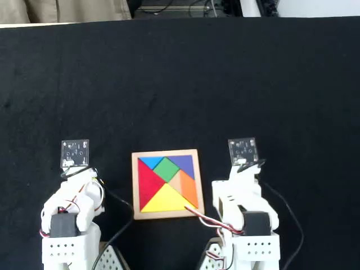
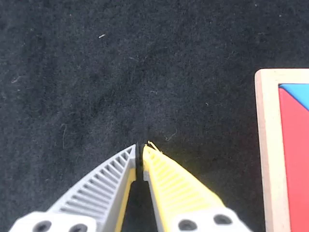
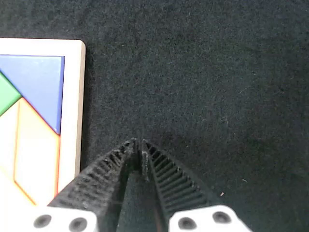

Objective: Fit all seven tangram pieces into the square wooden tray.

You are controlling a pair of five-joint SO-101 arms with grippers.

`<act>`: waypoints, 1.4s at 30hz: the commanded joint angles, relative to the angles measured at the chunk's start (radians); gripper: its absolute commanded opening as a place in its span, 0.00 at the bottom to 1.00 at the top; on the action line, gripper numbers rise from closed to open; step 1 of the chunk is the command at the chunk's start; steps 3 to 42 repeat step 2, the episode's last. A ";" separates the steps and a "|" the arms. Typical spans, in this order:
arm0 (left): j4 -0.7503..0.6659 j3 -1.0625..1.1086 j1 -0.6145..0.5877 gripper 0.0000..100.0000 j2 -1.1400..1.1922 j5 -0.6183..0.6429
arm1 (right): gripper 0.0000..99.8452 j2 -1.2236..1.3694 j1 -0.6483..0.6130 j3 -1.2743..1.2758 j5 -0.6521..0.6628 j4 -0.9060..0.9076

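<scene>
The square wooden tray (image 1: 135, 185) lies flat on the black tabletop (image 1: 180, 84), between the left arm (image 1: 70, 216) and the right arm (image 1: 247, 211), close to their bases. All 7 tangram pieces sit inside it and fill the square. A blue triangle (image 1: 148, 162) is in the far left corner, with a green square (image 1: 166, 169) beside it and a purple triangle (image 1: 185, 163) in the far right corner. A large red triangle (image 1: 147, 188) runs along the left side, a large yellow triangle (image 1: 166, 200) along the near side and an orange parallelogram (image 1: 190, 189) along the right side. A pale orange triangle (image 1: 176, 183) sits between the parallelogram and the middle. The left gripper (image 2: 141, 147), with 1 grey and 1 yellow finger, is closed with its tips touching and holds nothing; it hangs over the tabletop just left of the tray. The right gripper (image 3: 139, 143), black, is likewise closed and empty, over the tabletop just right of the tray.
</scene>
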 commanded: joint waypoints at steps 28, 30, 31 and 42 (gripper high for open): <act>0.003 0.019 0.004 0.04 -0.008 0.008 | 0.01 -0.054 0.014 -0.002 -0.008 0.005; 0.003 0.019 0.004 0.04 -0.008 0.008 | 0.01 -0.054 0.014 -0.002 -0.008 0.005; 0.003 0.019 0.004 0.04 -0.008 0.008 | 0.01 -0.054 0.014 -0.002 -0.008 0.005; 0.003 0.019 0.004 0.04 -0.008 0.008 | 0.01 -0.054 0.014 -0.002 -0.008 0.005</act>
